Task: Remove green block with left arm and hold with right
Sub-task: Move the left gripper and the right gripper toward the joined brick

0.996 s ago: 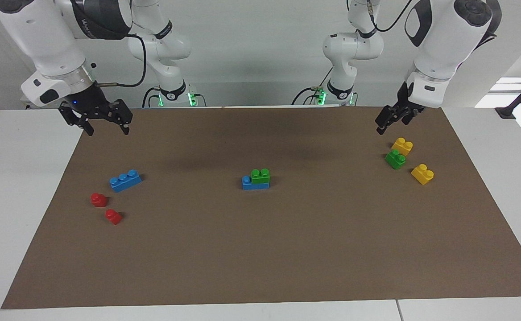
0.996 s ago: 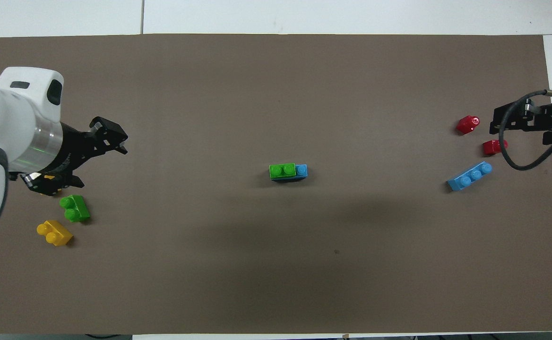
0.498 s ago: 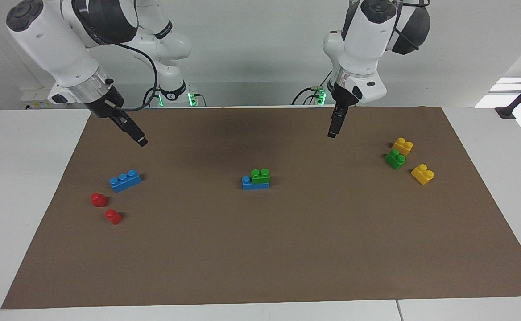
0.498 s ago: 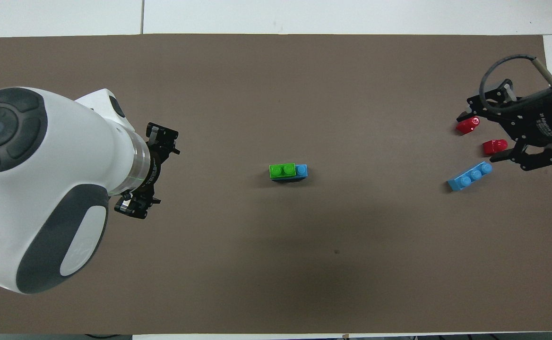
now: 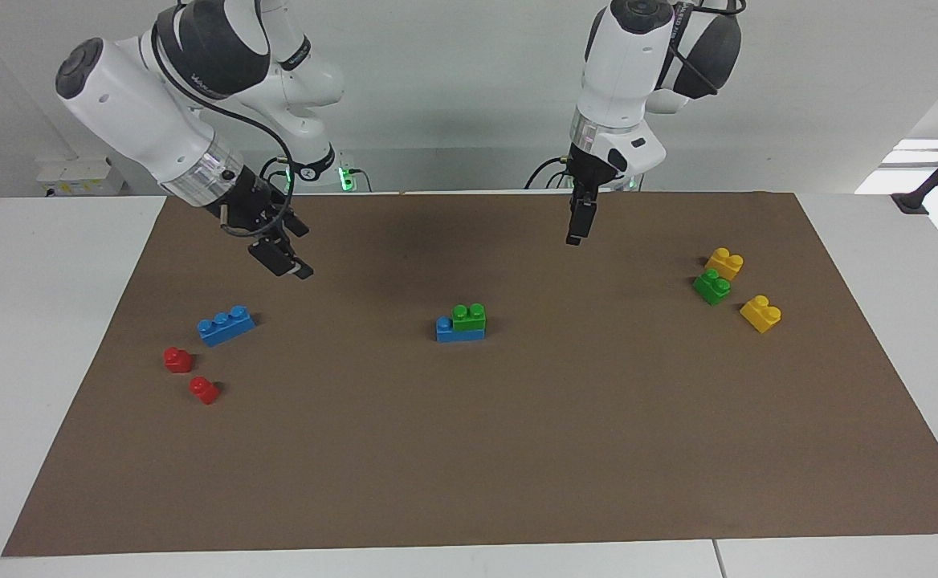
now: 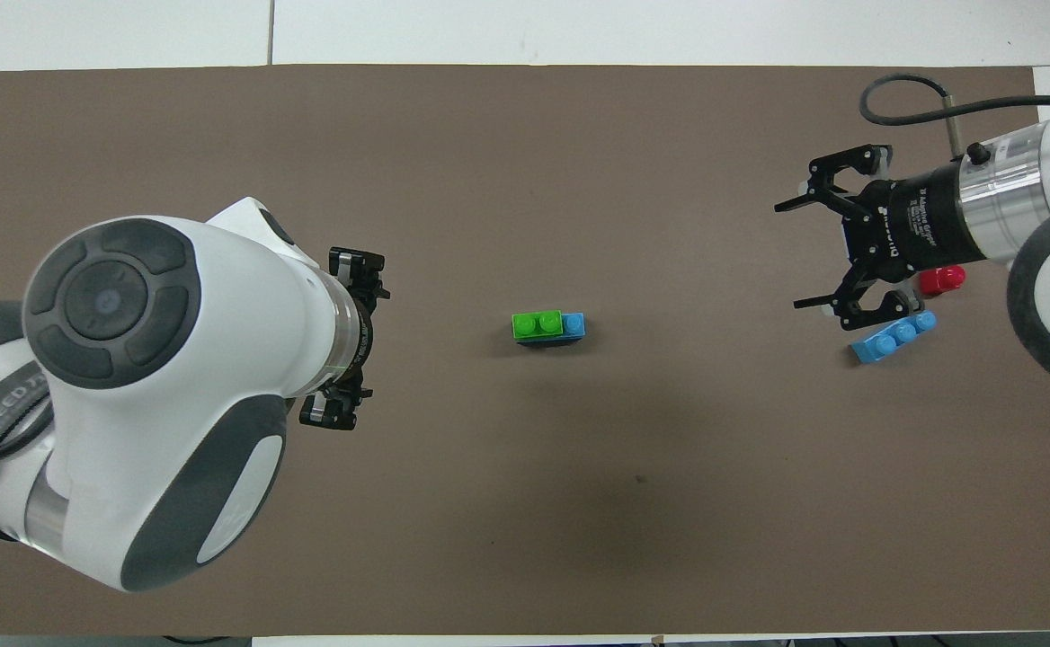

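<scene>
Overhead view: green block (image 6: 538, 324) lengthwise end-to-end.

Green block (image 5: 469, 316) stacked on blue brick (image 5: 459, 330) mid-mat, left gripper (image 5: 575, 229) and right gripper (image 5: 283, 258) raised, both empty.

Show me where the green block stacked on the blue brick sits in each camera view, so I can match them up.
Facing view: the green block sits mid-mat on the blue brick, at that brick's end toward the left arm.
Overhead view: the green block is near the picture's centre, covering all but one stud of the blue brick.
Shared landmark: the lone blue three-stud brick, toward the right arm's end.
</scene>
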